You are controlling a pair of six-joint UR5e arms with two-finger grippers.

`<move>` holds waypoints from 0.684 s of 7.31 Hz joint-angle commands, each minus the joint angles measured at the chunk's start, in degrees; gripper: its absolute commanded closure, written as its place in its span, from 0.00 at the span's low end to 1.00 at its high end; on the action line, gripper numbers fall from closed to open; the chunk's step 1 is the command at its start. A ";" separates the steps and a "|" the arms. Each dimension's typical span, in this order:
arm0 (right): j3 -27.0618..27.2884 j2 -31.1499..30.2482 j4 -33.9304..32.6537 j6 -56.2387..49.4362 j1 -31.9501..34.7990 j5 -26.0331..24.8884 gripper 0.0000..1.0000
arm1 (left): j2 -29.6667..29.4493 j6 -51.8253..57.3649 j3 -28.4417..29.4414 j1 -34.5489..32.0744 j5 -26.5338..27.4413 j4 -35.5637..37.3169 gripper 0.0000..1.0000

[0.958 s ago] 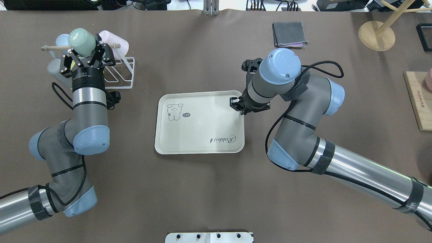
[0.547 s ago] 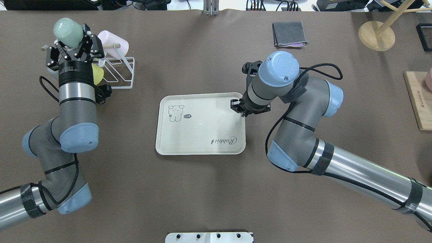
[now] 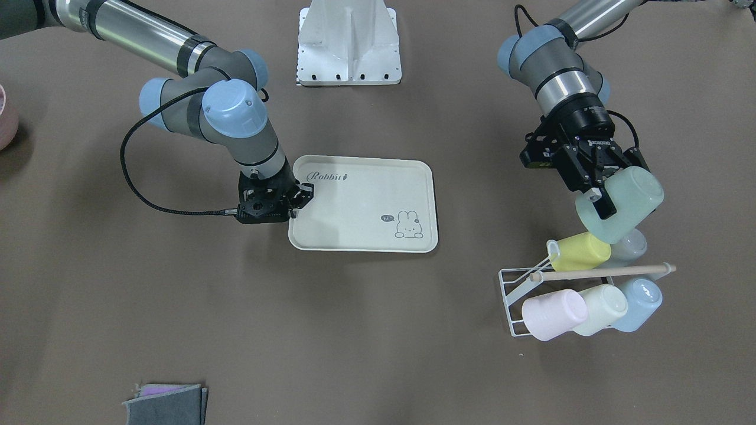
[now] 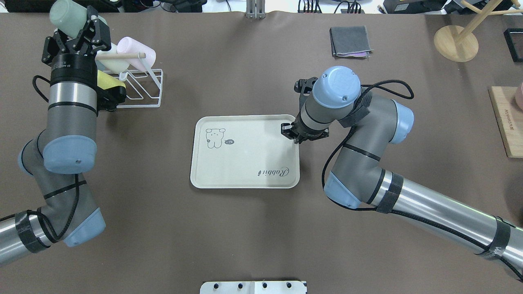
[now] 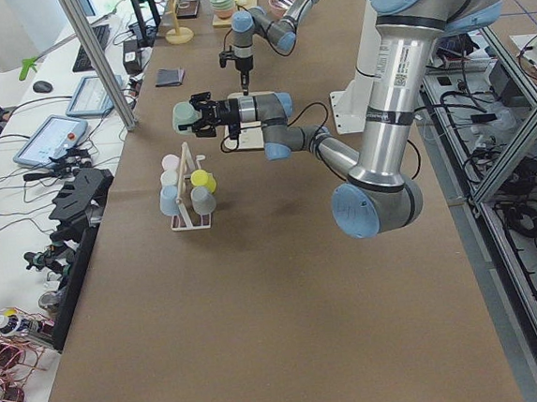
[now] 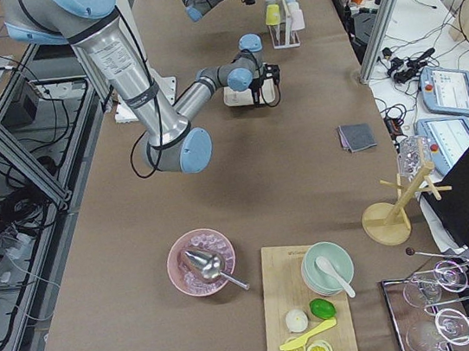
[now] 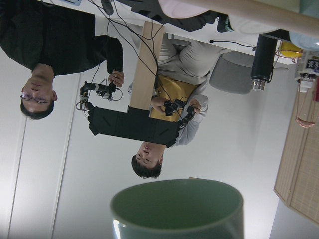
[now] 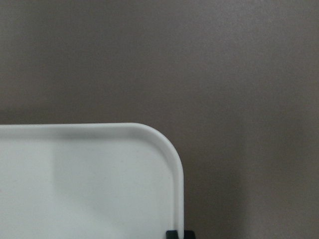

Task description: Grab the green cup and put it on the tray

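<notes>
While the green cup (image 4: pixel 66 19) hangs tilted in the air at the upper left corner of the overhead view, the left claw (image 4: pixel 72 34) has its fingers closed on it near the mouth. The cup is clear above the white wire rack (image 4: pixel 144 93). From the left wrist view only the cup's open rim shows, low in the frame, so how deep the hold goes I cannot tell.

The job now is the carry. Lifting a little more before swinging toward the middle of the frame looks wise. The rack's wooden bar (image 4: pixel 121 56), the pink cup (image 4: pixel 138 54) and the yellow cup (image 4: pixel 109 81) sit just below and beside the claw, and a low sweep could catch them.

The tray (image 4: pixel 245 161) lies at the centre, well apart from the cup. The right claw (image 4: pixel 294 133) is pinched onto its upper right rim. I would aim for the bare middle, away from that corner, so the two claws do not meet.

The cup should be turned level before it goes down, lowered until it rests flat, and only then released, since a tilted tumbler would likely roll.
</notes>
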 commanded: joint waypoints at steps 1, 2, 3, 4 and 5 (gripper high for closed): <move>-0.22 -0.01 0.01 0.00 -0.30 -0.50 1.00 | -0.07 -11.27 -0.01 -1.23 -7.35 -2.23 0.99; -0.31 -0.09 0.01 0.00 -0.39 -0.50 1.00 | -0.25 -16.82 -0.01 -1.58 -10.26 -2.15 0.99; -0.74 -0.09 0.01 0.00 -0.48 -0.50 1.00 | -0.25 -23.49 0.08 -1.59 -12.81 -2.06 1.00; -1.27 -0.09 0.09 0.00 -0.65 -0.59 1.00 | -0.42 -32.26 0.25 -1.67 -15.88 -1.97 1.00; -1.71 -0.09 1.05 0.00 -0.74 -1.02 1.00 | -0.43 -40.09 0.08 -1.67 -19.04 -1.80 1.00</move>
